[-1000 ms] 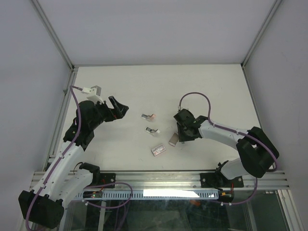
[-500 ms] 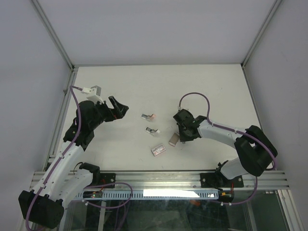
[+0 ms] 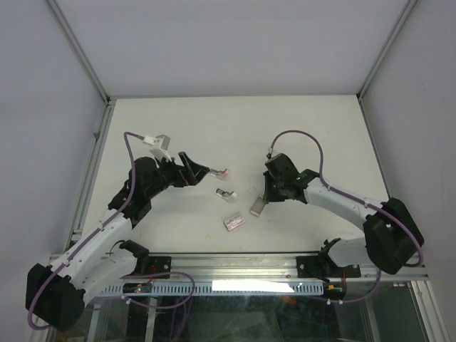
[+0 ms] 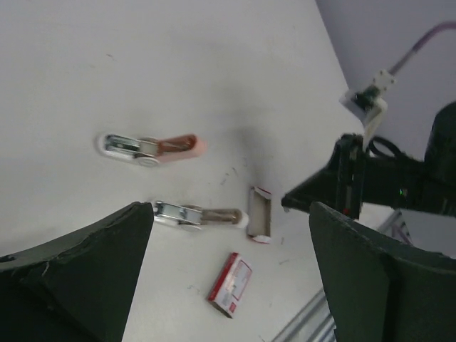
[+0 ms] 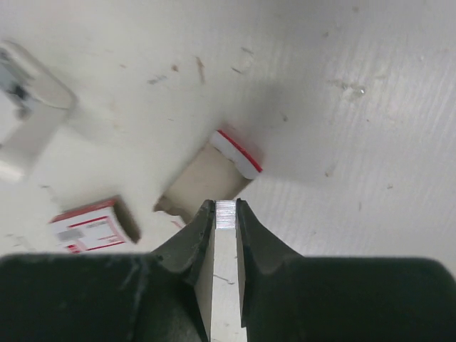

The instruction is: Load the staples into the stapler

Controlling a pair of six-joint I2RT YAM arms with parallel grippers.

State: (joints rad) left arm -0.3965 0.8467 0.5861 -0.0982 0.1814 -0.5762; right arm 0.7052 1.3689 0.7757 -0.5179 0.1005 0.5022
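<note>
left hand (image 3: 202, 169) neared stapler (image 3: 222, 172); right hand (image 5: 225, 208) gripped staples (image 5: 225, 215).

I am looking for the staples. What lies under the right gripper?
Under the right gripper lies the grey-brown sleeve; the fingers are at its far end. Pinched between them is a thin shiny strip, the staples.

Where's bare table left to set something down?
Free: the far half of the table, from the back wall to the stapler, and the strip along the right wall. Crowded: centre-front, where the stapler, sleeve, red-and-white box, left gripper and right gripper bunch together.
</note>
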